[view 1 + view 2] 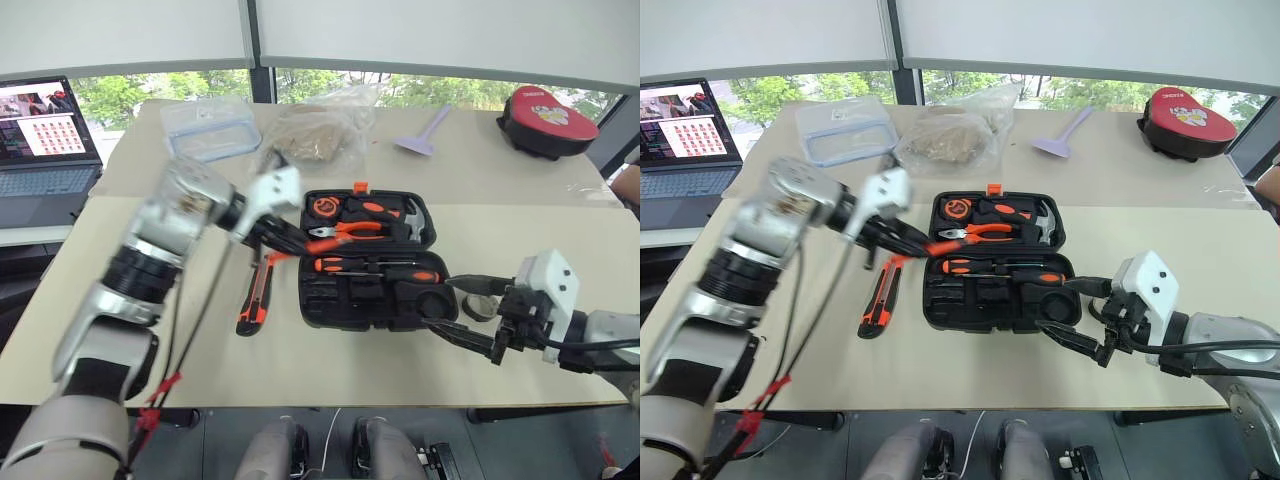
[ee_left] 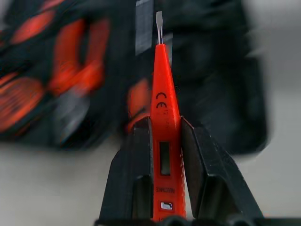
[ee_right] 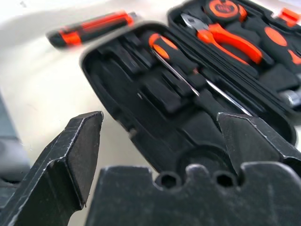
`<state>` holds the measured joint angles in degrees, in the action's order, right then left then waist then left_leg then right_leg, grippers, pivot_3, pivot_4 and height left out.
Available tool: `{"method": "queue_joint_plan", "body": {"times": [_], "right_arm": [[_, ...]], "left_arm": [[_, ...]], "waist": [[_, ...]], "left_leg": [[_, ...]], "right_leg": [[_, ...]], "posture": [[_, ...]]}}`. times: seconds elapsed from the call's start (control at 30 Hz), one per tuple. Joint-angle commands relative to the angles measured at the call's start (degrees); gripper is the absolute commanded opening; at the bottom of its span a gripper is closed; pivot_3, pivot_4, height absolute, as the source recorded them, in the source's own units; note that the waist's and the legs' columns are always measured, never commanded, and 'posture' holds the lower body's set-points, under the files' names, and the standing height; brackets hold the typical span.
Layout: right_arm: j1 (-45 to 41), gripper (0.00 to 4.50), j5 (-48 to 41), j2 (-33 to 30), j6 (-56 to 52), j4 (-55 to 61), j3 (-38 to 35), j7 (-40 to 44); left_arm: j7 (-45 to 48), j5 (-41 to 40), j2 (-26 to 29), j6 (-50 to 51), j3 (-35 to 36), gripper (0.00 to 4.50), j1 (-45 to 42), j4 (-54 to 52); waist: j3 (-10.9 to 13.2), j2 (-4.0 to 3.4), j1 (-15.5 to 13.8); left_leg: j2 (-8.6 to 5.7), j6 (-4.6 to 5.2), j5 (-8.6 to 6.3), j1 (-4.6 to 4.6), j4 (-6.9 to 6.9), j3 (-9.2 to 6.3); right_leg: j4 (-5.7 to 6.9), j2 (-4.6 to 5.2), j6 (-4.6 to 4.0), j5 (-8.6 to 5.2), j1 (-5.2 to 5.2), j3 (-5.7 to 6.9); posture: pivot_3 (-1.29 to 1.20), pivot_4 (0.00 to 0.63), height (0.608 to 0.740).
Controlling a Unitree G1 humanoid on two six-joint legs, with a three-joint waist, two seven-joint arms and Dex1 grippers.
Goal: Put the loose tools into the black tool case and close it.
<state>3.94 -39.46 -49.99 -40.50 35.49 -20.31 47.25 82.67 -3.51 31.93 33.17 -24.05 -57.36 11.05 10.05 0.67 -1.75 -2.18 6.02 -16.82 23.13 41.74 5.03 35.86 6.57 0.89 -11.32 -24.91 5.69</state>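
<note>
Two arms in play: left carrying, right waiting.
Landmark: black tool case [image 1: 366,258], lid open flat on the table [image 1: 300,350]; orange-handled pliers [image 1: 345,232] sit in its far half.
Left gripper [image 2: 165,141]: fingers clamped on the small all-orange screwdriver [image 2: 164,127], blade pointing out ahead; it hangs at the case's left edge, tip toward the slots.
Right gripper [image 1: 465,312]: fingers spread wide, nothing between them — it hovers just off the case's right near corner.
Already in case: two orange-black screwdrivers [image 1: 375,267] lying across the near half.
Utility knife [image 1: 255,298]: on the table just left of the case, not yet stowed.
Grey tape roll [image 1: 480,308]: looks to lie just right of the case, partly hidden by the right gripper.
Step in hand: bringing the small screwdriver over for placing.
Next move calls for: lining the shaft up with a free slot, lowering, then releasing; knife and roll remain, lid last.
</note>
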Motion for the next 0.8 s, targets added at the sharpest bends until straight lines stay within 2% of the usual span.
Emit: {"method": "queue_joint_plan", "body": {"times": [0.03,0.13,0.27,0.43,0.63,0.8], "right_arm": [[-0.57,4.5,0.97,0.08,2.23,-0.52,-0.37,0.07],[-0.71,4.5,0.23,0.67,1.96,-0.91,-0.98,-0.33],[-0.63,4.5,0.31,1.63,2.06,-0.57,-0.62,-1.01],[-0.73,4.5,0.1,3.03,2.07,-0.09,-0.19,-1.95],[-0.27,4.5,0.46,4.36,2.39,0.07,-0.34,-3.12],[0.22,4.5,0.51,4.94,2.43,0.47,-0.63,-3.64]], "left_arm": [[-2.47,1.48,-1.84,1.6,-1.61,0.4,-1.03,0.33],[-2.05,1.61,-3.06,2.42,-3.59,0.4,-1.2,-0.82],[-4.31,5.76,-3.8,-2.29,-7.27,0.4,-1.07,1.88],[-5.24,7.34,-5.83,-3.94,-8.33,0.4,-1.55,4.04],[-6.55,8.42,-9.7,-0.83,-9.06,0.4,-2.89,7.09],[-7.85,9.84,-10.55,2.14,-9.6,0.4,-2.96,7.93]], "waist": [[0.0,0.0,0.46],[0.0,0.0,0.6],[0.0,0.0,0.31],[-0.01,-0.01,-0.31],[-0.01,-0.01,-0.59],[-0.01,-0.01,-0.62]], "left_leg": [[0.03,0.0,0.01,0.03,-0.01,0.04],[0.08,0.0,0.01,0.04,-0.02,0.07],[0.06,0.01,0.0,0.04,-0.01,0.06],[0.04,0.04,-0.01,0.03,0.0,0.04],[0.02,0.07,-0.02,0.05,0.02,0.03],[0.02,0.12,-0.04,0.05,0.03,0.03]], "right_leg": [[0.02,-0.03,-0.02,0.01,-0.05,-0.04],[0.04,-0.07,-0.03,0.01,-0.1,-0.04],[0.03,-0.04,-0.03,0.01,-0.08,-0.05],[0.02,0.11,-0.04,0.02,-0.07,-0.09],[0.03,0.25,-0.04,0.02,-0.08,-0.06],[0.05,0.22,-0.04,0.02,-0.08,-0.07]], "posture": [[0.0,0.15,0.728],[0.0,0.15,0.728],[0.0,0.15,0.728],[0.0,0.15,0.728],[0.0,0.15,0.728],[0.0,0.15,0.728]]}}
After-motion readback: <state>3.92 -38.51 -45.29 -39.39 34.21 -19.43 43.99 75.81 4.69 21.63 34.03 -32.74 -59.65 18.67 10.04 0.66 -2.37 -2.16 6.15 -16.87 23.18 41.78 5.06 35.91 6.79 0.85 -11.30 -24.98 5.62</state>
